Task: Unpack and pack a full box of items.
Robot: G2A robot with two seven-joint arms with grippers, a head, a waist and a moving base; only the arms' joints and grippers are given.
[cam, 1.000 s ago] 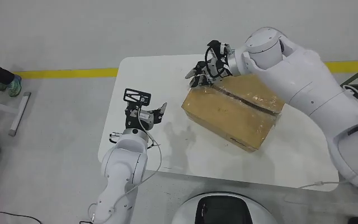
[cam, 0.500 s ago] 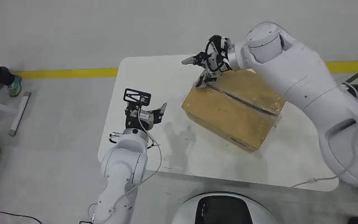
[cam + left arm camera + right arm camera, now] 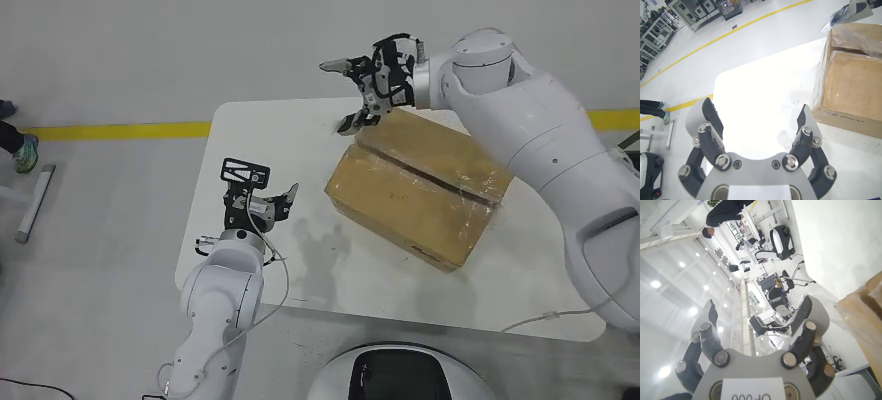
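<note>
While the white table [image 3: 300,130] is carrying the load, the cardboard box [image 3: 415,195] is sitting on its right half, turned askew to the table's edges, with its top flaps lying shut along a seam that is running the length of the lid. In the left wrist view one flap is gaping a little at the corner nearest the far left of the box. The right gripper [image 3: 342,97] is hanging in the air just off that far left corner, over the table's back edge, with its two fingers spread wide and nothing between them. The left gripper [image 3: 755,107] is hovering over the left part of the table, well apart from the box, its ribbed pads [image 3: 712,115] facing each other across a wide gap and gripping nothing. A strip of crumpled clear film [image 3: 851,37] is lying across the box top at that corner and appears to be rising toward one right-hand finger; whether they are touching cannot be told.
</note>
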